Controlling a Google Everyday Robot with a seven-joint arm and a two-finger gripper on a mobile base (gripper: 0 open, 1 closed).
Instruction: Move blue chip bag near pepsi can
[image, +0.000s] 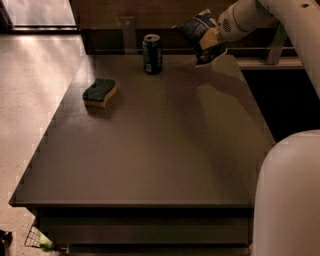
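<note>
The blue chip bag, crumpled navy foil with white panels, hangs in the air above the table's far right part. My gripper is opening at its right side. The pepsi can, dark blue with a silver rim, stands upright near the table's far edge, to the left of the bag and apart from it.
A green-topped yellow sponge lies on the dark table at the left. My white arm comes in from the upper right, and a white part of the robot fills the lower right corner. A dark ledge runs behind the table.
</note>
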